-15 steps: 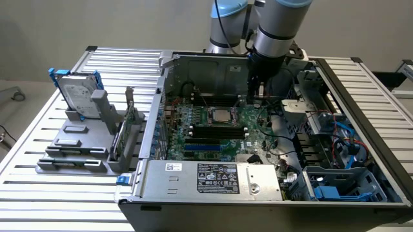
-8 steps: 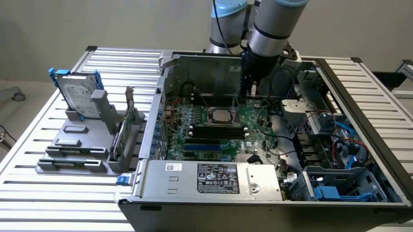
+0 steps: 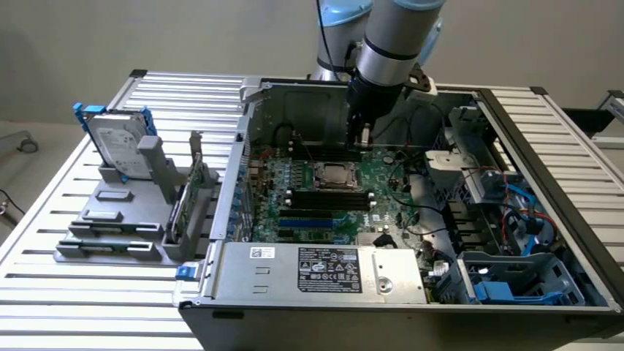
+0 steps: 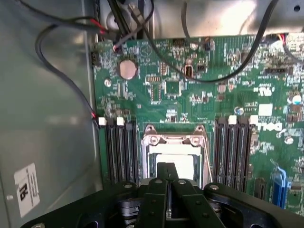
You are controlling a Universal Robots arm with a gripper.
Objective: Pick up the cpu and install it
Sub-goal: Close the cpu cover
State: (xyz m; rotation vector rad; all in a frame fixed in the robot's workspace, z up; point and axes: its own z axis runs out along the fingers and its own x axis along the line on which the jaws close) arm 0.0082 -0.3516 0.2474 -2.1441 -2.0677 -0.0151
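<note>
1. Furthest toward the exterior view's left, a hard drive [image 3: 119, 146] with blue side brackets stands upright in a grey fixture [image 3: 112, 227] on the slatted table [image 3: 58, 292], well apart from the work.
2. Expansion card [image 3: 191, 197]: upright at the fixture's edge, just beside the open computer case [image 3: 241, 139].
3. Motherboard [image 3: 322, 212]: green, lying flat in the case. Black memory slots [image 4: 118, 147] flank the socket on both sides.
4. The cpu [image 3: 337, 174]: small square chip with a dull silver top, lying flat inside the metal socket frame [image 4: 153, 140] near the board's middle. It appears level; whether the frame is latched cannot be told.
5. Gripper [image 3: 364, 140]: poised a little above the board, over the cpu as the wrist view shows it. The jaws are drawn together, tips meeting, with nothing held between them.
   - Likely hazard: closed tips pressing on the chip off-centre could tilt it in the socket and bend contacts beneath.
   - A descent that strays sideways would strike the frame or its lever.
6. Black cables [image 4: 213, 78]: looped loosely across the board's far edge, near the arm. They could snag on the wrist and drag a connector loose.
7. Blue drive bay [image 3: 507, 289]: at the case's corner on the exterior view's right, clear of the gripper.
</note>
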